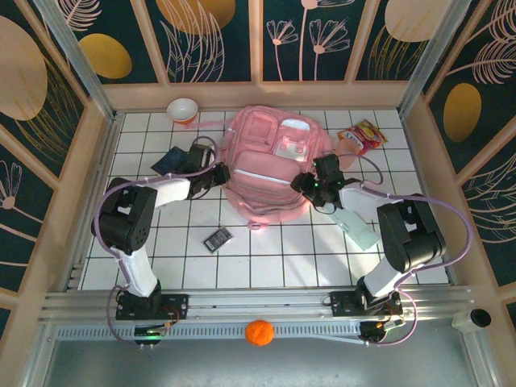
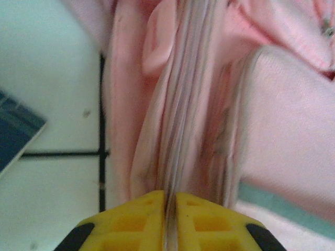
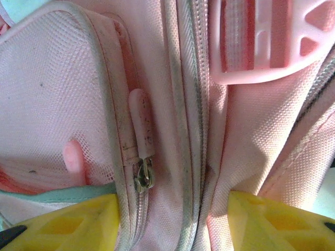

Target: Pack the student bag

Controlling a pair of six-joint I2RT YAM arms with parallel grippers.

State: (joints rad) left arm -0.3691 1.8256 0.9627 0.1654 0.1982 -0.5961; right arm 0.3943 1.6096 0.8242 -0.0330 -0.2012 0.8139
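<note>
The student bag (image 1: 266,165), a big pink backpack, lies flat on the white tiled table (image 1: 274,258) at mid-back. My left gripper (image 1: 222,174) is at the bag's left edge. In the left wrist view its yellow fingers (image 2: 131,222) are pinched together on a thin fold of the bag's pink seam (image 2: 180,115), so my left gripper (image 2: 170,219) is shut. My right gripper (image 1: 310,182) is at the bag's right edge. There, my right gripper (image 3: 172,222) squeezes a thick fold of the bag (image 3: 251,136) that carries a zip and its metal slider (image 3: 144,175).
A dark blue notebook (image 1: 171,160) lies just left of the left gripper. A small bowl (image 1: 183,109) stands at back left and a snack packet (image 1: 361,137) at back right. A small black device (image 1: 217,238) and a pale green flat item (image 1: 356,226) lie nearer the front.
</note>
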